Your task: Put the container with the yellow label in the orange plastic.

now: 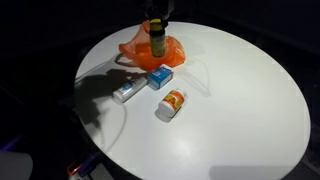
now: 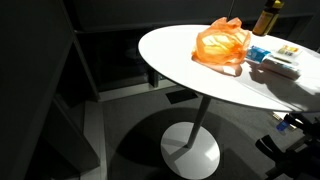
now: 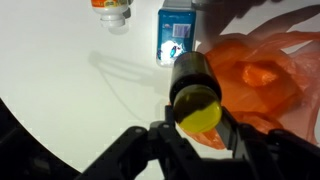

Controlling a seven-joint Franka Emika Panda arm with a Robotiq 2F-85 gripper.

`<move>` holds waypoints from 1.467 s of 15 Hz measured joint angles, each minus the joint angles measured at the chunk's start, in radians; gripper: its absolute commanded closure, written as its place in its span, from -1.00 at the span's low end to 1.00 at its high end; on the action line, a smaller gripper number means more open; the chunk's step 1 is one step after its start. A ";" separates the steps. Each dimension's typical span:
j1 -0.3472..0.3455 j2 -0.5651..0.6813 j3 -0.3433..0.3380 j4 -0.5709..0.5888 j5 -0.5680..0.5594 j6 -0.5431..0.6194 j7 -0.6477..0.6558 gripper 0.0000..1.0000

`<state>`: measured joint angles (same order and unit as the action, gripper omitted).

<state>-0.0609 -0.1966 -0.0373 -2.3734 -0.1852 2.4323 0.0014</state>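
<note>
My gripper (image 3: 197, 122) is shut on a dark container with a yellow label (image 3: 193, 88), seen end-on in the wrist view with its yellow end facing the camera. In the first exterior view the container (image 1: 157, 41) (image 2: 266, 18) hangs upright from the gripper (image 1: 157, 14) over the crumpled orange plastic bag (image 1: 148, 52) (image 2: 222, 45). In the wrist view the bag (image 3: 262, 75) lies just to the right of the container. I cannot tell whether the container touches the bag.
The round white table (image 1: 240, 110) (image 2: 175, 50) also holds a blue box (image 1: 160, 77) (image 3: 175, 35), a white bottle with an orange label (image 1: 171, 103) (image 3: 111, 8) and a white tube (image 1: 127, 91), all near the bag.
</note>
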 measured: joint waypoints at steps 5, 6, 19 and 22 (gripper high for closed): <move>0.057 0.015 0.017 0.046 0.083 -0.001 -0.021 0.10; 0.060 0.016 0.018 0.047 0.085 -0.001 -0.021 0.10; 0.077 0.049 0.029 0.012 0.093 0.072 -0.024 0.60; 0.088 0.078 0.034 0.012 0.098 0.118 -0.028 0.60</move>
<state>0.0271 -0.1186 -0.0032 -2.3618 -0.0871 2.5503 -0.0269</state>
